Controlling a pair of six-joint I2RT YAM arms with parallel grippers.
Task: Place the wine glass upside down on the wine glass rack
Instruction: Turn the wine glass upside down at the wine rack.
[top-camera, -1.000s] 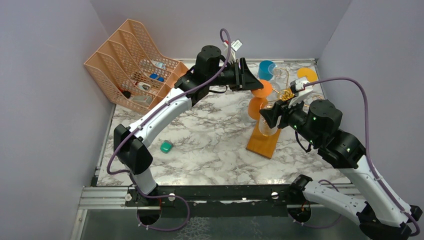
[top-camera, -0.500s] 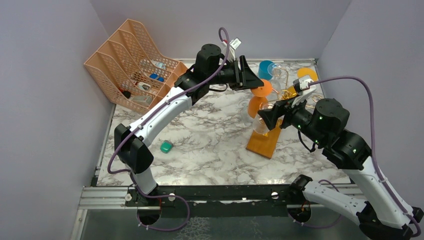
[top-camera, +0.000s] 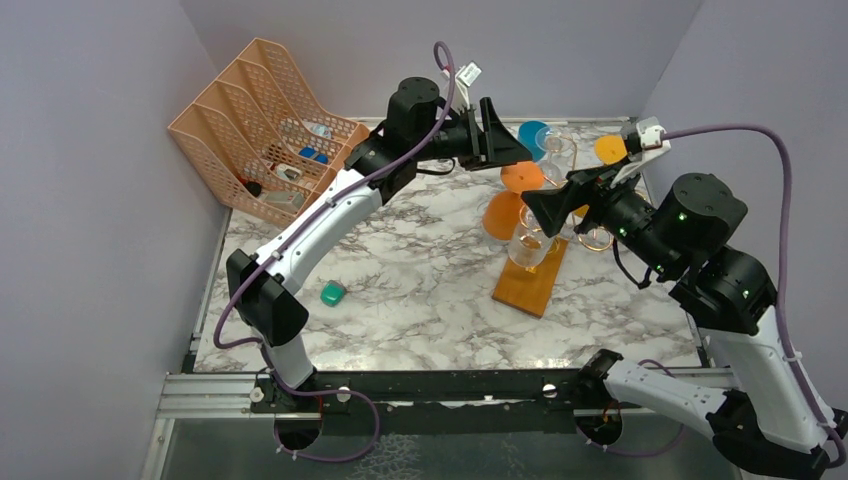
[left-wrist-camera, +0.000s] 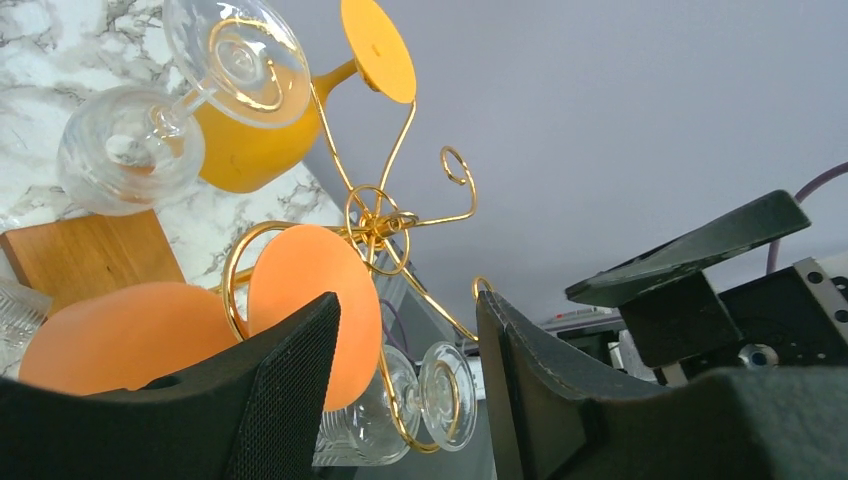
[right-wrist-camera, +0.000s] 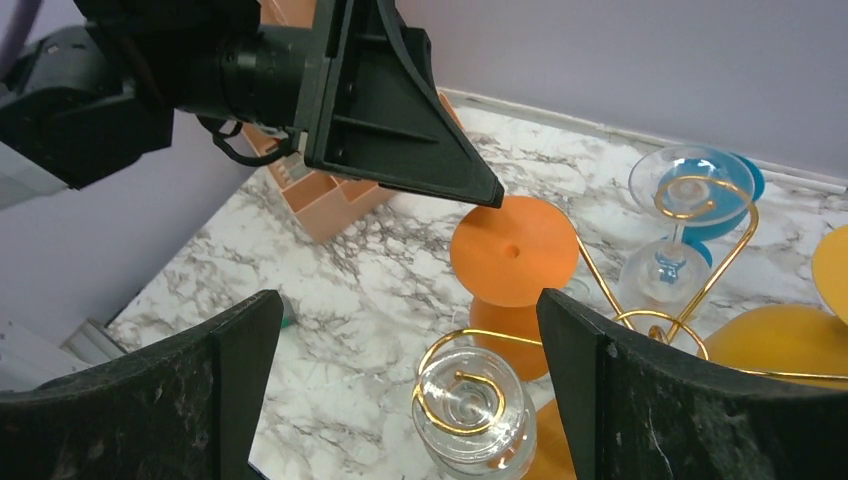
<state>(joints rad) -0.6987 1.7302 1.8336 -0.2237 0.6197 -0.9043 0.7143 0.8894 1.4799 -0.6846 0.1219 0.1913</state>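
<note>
The wine glass rack is a gold wire stand on an orange-brown wooden base at centre right. A clear wine glass hangs upside down from one spiral arm, its foot caught in the spiral. My right gripper is open and empty, above and to the right of that glass; in the right wrist view the gripper frames it from above. My left gripper is open and empty, just left of the rack's top. In the left wrist view it looks past an orange foot at the hung clear glass.
Other glasses hang on the rack: one orange, one yellow, one more clear. A peach mesh file organiser stands at the back left. A small green object lies on the marble table. Purple walls close in the sides.
My right gripper has drawn back up and to the right, away from the clear glass, which stays hung on the rack. My left gripper has moved slightly up.
</note>
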